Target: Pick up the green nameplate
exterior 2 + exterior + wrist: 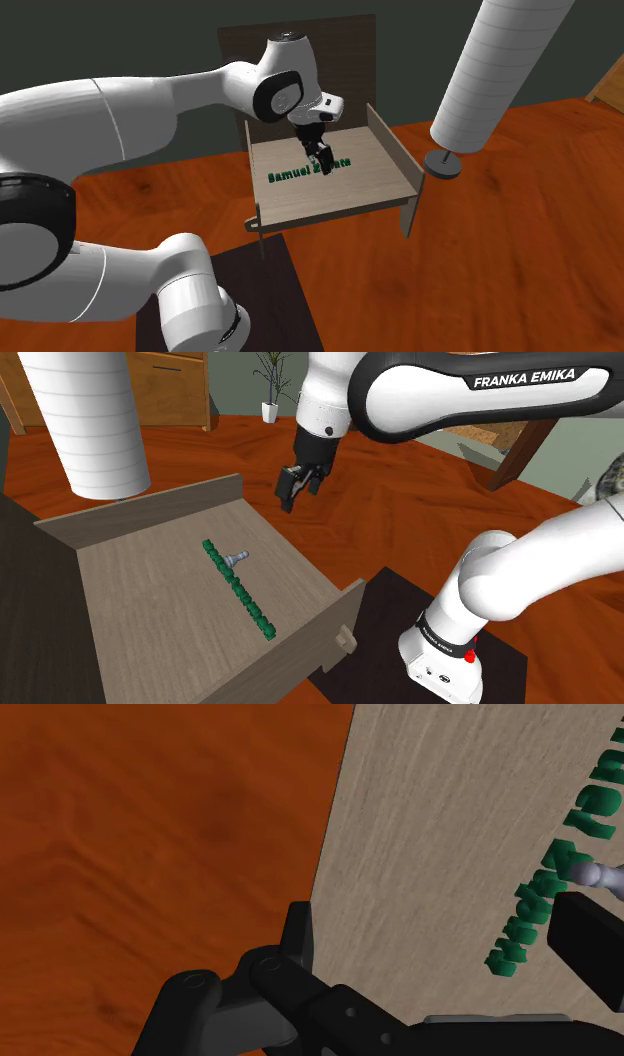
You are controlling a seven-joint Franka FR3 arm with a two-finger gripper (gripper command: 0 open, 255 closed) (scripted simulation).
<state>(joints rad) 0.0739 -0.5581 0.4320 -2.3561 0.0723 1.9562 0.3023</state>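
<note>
The green nameplate (pixel 238 588) is a row of raised green letters lying diagonally on the floor of an open grey wooden drawer (pixel 140 510). In the second exterior view the nameplate (pixel 288 172) reads "Samuel" at its start. My black gripper (pixel 298 490) hangs open above the drawer's side toward the arm, well clear of the letters. In the wrist view the gripper (pixel 440 926) has one finger over the drawer's edge and the other near the nameplate (pixel 540 909). Nothing is between the fingers. From the second exterior view the gripper (pixel 321 158) covers the middle of the letters.
A small grey pin (pixel 238 555) lies touching the letters. A tall white ribbed cylinder (pixel 85 422) stands behind the drawer on a red-brown wooden floor (pixel 400 502). The drawer has raised walls (pixel 392 150). A potted plant (pixel 270 392) stands far back.
</note>
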